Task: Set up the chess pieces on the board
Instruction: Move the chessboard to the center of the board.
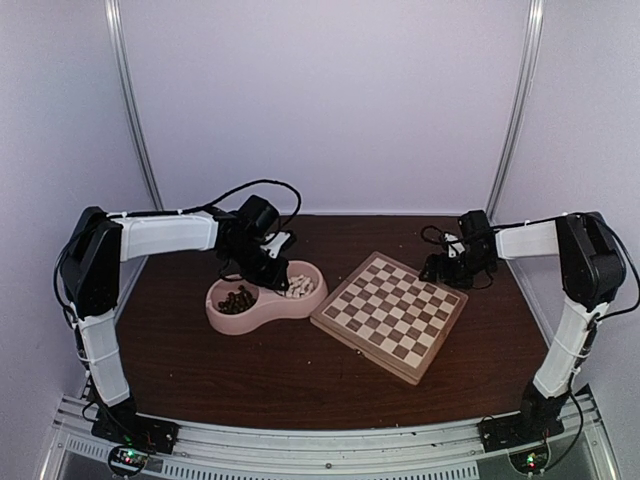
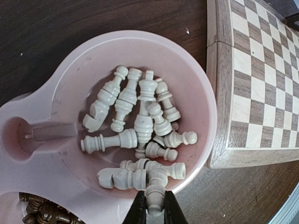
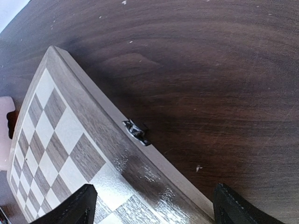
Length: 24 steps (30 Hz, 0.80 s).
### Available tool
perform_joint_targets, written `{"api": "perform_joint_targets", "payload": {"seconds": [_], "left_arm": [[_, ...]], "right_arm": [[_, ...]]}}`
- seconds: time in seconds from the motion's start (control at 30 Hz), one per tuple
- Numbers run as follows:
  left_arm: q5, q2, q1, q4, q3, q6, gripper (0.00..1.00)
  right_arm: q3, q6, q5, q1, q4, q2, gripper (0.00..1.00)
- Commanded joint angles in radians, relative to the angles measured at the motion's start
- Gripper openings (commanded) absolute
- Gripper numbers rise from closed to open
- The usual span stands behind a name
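Left fingers (image 2: 138,211) clamped on a cream chess piece (image 2: 154,199) in the pink dish (image 2: 117,37); probably light and slick, so pinch its waist. Right fingers (image 3: 70,207) apart.

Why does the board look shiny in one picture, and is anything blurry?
Right wrist view: glare whitens the board near the camera. Left wrist view: sharp, evenly lit white pieces, one held in the left pincer. Top view: softer; pieces in the pink dish are tiny specks.
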State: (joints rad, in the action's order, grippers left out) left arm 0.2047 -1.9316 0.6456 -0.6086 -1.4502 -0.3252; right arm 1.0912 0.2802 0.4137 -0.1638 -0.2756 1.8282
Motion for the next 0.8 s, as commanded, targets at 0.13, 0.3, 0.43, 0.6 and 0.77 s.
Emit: {"api": "perform_joint_targets", "payload": {"seconds": [0.13,0.3,0.43,0.6,0.77], "left_arm": [[-0.009,-0.028,0.011,-0.048,-0.097,0.030,0.12],[-0.008,-0.038,0.011,-0.048,-0.119,0.032,0.12],[-0.008,-0.045,0.011,-0.049,-0.128,0.032,0.12],[-0.006,-0.048,0.011,-0.052,-0.140,0.027,0.12],[-0.039,-0.064,0.011,-0.077,-0.171,0.005,0.11]], "right_arm": [[-0.070,-0.094,0.141,-0.113,-0.121,-0.053,0.88],[-0.120,-0.109,0.067,-0.140,-0.154,-0.131,0.88],[-0.100,-0.117,0.000,-0.162,-0.167,-0.253,0.88],[-0.077,-0.144,-0.021,-0.246,-0.046,-0.349,0.83],[-0.008,-0.158,0.022,-0.391,0.106,-0.285,0.66]]}}
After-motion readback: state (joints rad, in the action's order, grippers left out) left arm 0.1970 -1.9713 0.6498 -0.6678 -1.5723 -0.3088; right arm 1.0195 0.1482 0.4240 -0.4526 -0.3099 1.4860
